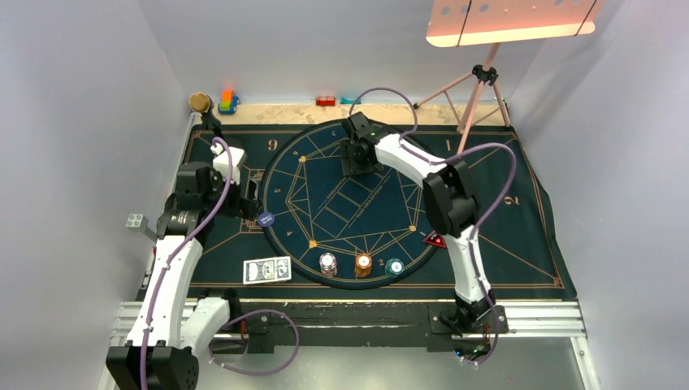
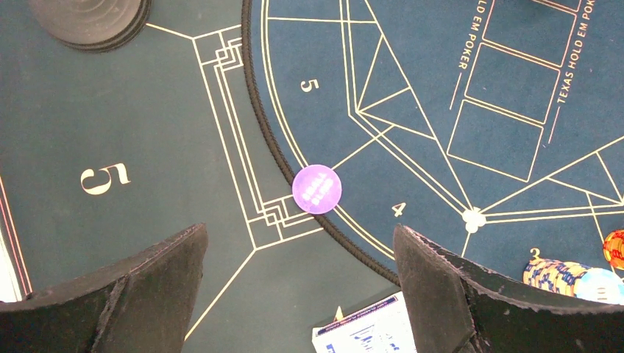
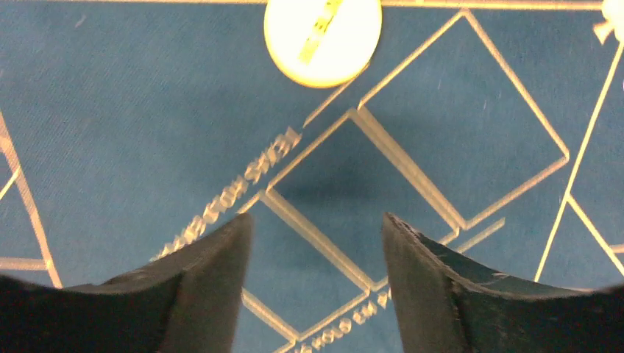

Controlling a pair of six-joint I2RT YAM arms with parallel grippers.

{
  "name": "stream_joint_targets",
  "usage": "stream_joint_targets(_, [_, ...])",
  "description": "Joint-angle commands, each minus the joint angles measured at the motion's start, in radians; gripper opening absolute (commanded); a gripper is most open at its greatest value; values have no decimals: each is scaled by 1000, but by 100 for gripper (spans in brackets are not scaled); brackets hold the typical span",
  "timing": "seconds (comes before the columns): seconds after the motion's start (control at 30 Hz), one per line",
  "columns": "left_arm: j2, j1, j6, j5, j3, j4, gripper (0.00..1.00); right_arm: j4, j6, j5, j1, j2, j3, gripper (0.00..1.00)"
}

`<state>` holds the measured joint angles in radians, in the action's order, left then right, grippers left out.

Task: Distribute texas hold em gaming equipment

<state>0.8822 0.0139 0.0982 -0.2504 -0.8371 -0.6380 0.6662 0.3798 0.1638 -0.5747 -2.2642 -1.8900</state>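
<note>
Nearest the arm bases, the small blue-and-white-backed playing cards [image 1: 267, 270] lie on the dark cloth poker mat [image 1: 536, 236]. Beside them, the white chip stack [image 1: 327, 264], orange-brown chip stack [image 1: 363, 265] and teal chip stack [image 1: 395, 266] stand along the printed circle's near rim. Farther in, the red-black triangular marker [image 1: 435, 240] lies at the right rim and the dark-blue disc [image 2: 316, 189] on the left rim, just ahead of the left gripper [image 2: 300, 235], whose jaws are spread wide and empty. Farthest, the right gripper [image 3: 316, 220] hovers with jaws apart, gripping nothing, the round yellow disc [image 3: 322, 40] flat on the mat just beyond its fingertips.
</note>
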Motion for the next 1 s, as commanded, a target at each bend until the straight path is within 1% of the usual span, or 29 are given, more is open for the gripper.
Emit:
stream_joint_targets(0.0, [-9,8,22,-3,8,22,100,-27,0,23,-99,274,199,72])
stream_joint_targets(0.13, [-12,9,29,-6,16,25,100,-65,-12,28,-236,476,408,80])
stream_joint_targets(0.23, [-14,9,35,-5,23,30,100,-75,-4,22,-348,588,517,82])
stream_joint_targets(0.37, [-24,9,35,2,33,39,100,-72,34,37,-481,655,597,83])
stream_joint_targets(0.5, [-27,9,35,-1,38,42,100,-45,52,77,-590,647,607,84])
stream_joint_targets(0.53, [-26,9,36,0,40,42,100,-34,54,91,-602,636,604,84])
stream_joint_targets(0.73, [-27,9,34,-3,46,49,100,-40,48,78,-646,588,593,87])
stream_joint_targets(0.97, [-30,9,32,-1,48,53,100,-42,52,63,-663,553,599,87])
